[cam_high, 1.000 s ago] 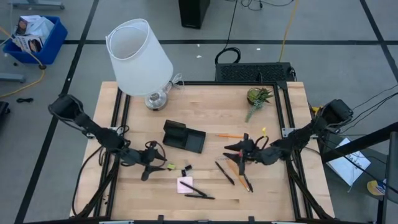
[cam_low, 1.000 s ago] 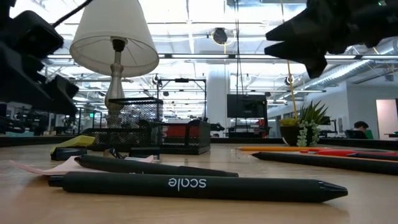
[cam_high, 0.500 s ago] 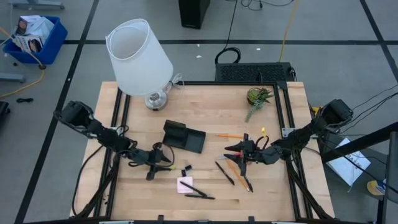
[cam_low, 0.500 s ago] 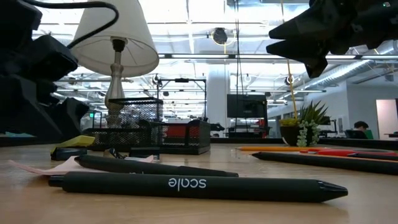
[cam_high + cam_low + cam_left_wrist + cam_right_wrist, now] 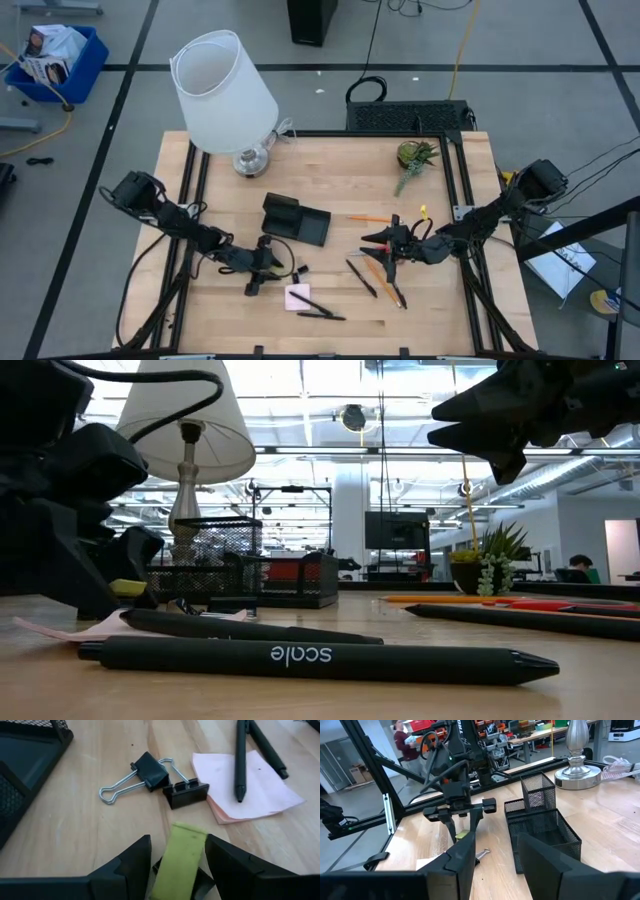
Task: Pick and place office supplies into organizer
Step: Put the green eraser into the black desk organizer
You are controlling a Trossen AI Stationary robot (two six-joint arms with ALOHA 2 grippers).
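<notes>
Left gripper (image 5: 177, 851): jaws apart, straddling the yellow piece (image 5: 181, 851) to grasp it.
Right gripper (image 5: 492, 851): jaws apart, empty, waiting above the pens (image 5: 360, 277).
Organizer (image 5: 296, 220): nearby.

Grey floor (image 5: 520, 40) crossed by dark lines, a blue bin (image 5: 50, 60) at its edge.
</notes>
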